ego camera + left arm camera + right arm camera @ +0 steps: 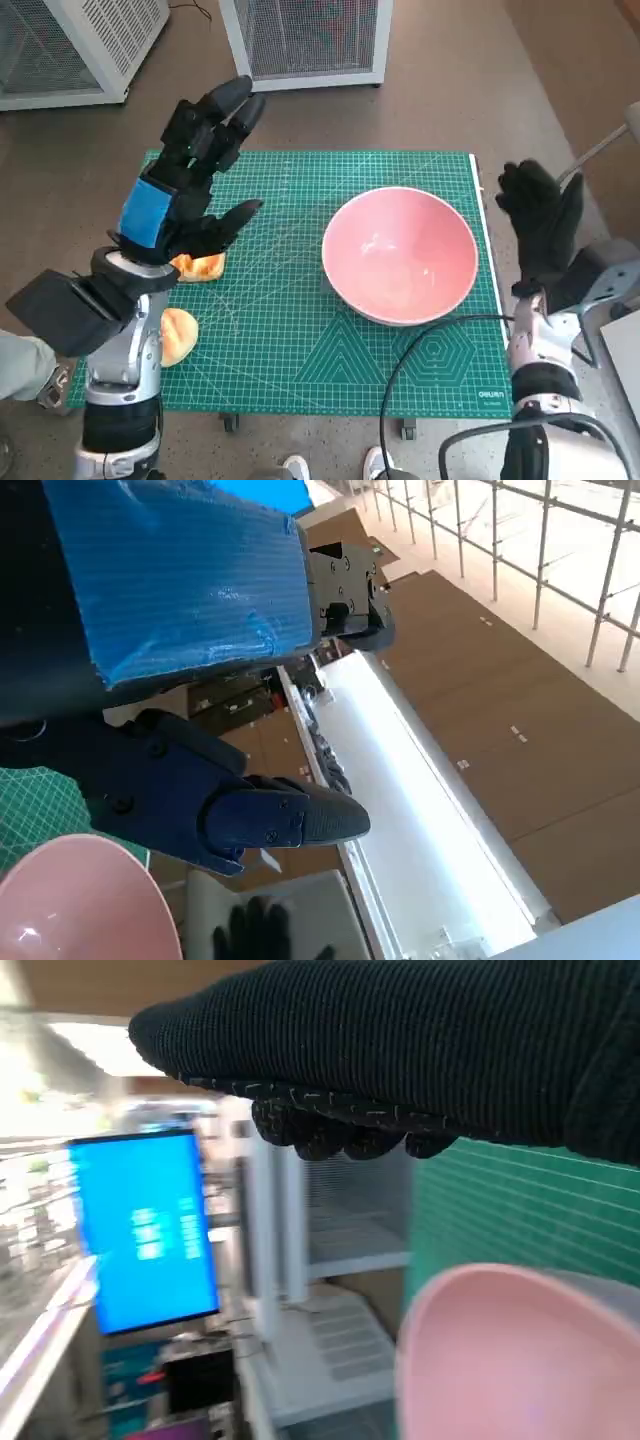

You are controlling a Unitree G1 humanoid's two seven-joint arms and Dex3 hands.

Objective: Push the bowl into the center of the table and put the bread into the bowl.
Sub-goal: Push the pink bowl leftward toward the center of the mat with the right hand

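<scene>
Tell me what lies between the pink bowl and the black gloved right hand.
In the head view, only bare green cutting mat and its white edge separate the pink bowl from the gloved right hand.

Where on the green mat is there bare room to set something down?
The green mat is bare between the bread and the pink bowl, and along its near edge. The left side is crowded: two bread pieces under the left robot hand.

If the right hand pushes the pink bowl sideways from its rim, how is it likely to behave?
The bowl is wide, shallow and upright on the green mat, so it would probably slide rather than tip. It is empty and looks thin-walled, so likely light. A push high on the rim by the right hand might rock it slightly.
</scene>
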